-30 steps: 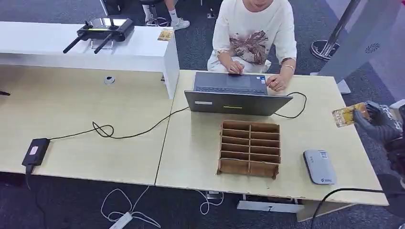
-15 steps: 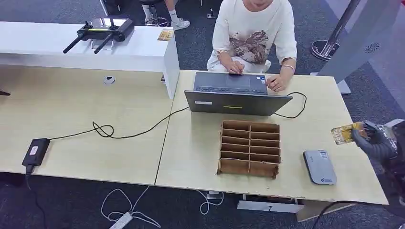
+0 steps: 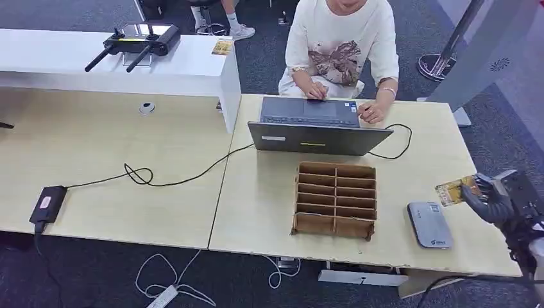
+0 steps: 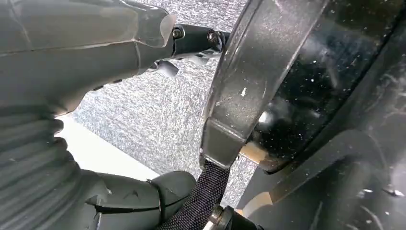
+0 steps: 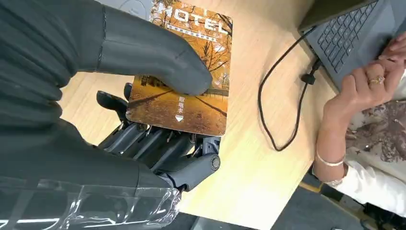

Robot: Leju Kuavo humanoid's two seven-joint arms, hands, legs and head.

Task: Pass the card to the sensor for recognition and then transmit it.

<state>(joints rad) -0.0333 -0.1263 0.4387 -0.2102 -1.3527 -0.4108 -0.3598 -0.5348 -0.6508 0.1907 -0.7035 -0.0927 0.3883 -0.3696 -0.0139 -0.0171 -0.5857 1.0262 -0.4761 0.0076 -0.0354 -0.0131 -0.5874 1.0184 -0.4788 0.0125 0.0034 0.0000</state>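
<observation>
Card (image 5: 187, 72) — "HOTEL" print legible at wrist

An office: pale desks (image 3: 115, 154); a laptop (image 3: 317, 125); grey carpet (image 3: 256, 58); trailing cables (image 3: 173, 176).

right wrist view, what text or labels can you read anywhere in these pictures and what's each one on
"HOTEL" on the card held in the right hand.
Small line under it, and the characters lower on the card: too small to read.
Labels on the grey sensor, the laptop and the power brick: too small to read.
</observation>
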